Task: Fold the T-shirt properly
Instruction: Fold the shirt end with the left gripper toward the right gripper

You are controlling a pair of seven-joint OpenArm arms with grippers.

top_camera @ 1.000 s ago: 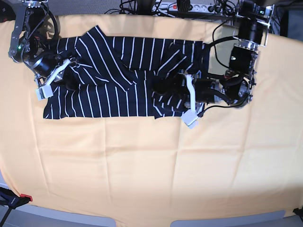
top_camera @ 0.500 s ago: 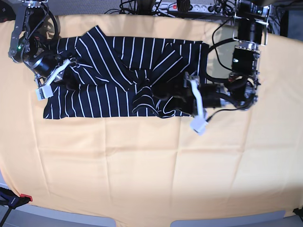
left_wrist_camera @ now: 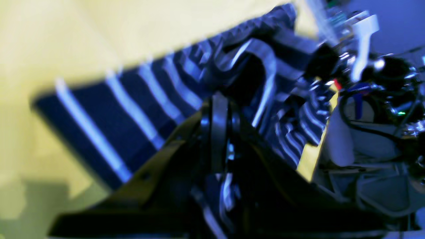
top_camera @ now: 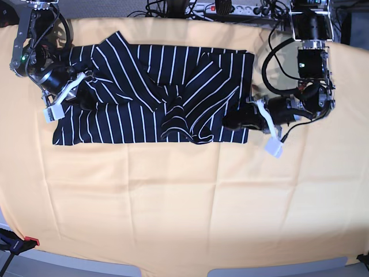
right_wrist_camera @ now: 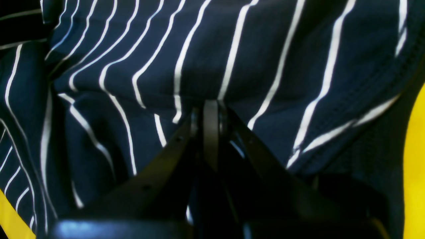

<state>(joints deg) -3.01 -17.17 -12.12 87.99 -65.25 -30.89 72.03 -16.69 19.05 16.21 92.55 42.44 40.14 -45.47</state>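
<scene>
Cloth of the T-shirt (top_camera: 132, 122) runs lengthwise between both arms; left pincer (top_camera: 228, 121), nearer its rumpled fold, has jaws together.

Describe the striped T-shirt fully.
The T-shirt is dark navy with thin white stripes, in soft-looking cloth. It lies partly folded across the table, wider than deep in the base view, its straight front edge broken by a rumpled loop right of centre. A strip crosses diagonally on top. The right gripper is over its left part, the left gripper at its right end.
</scene>
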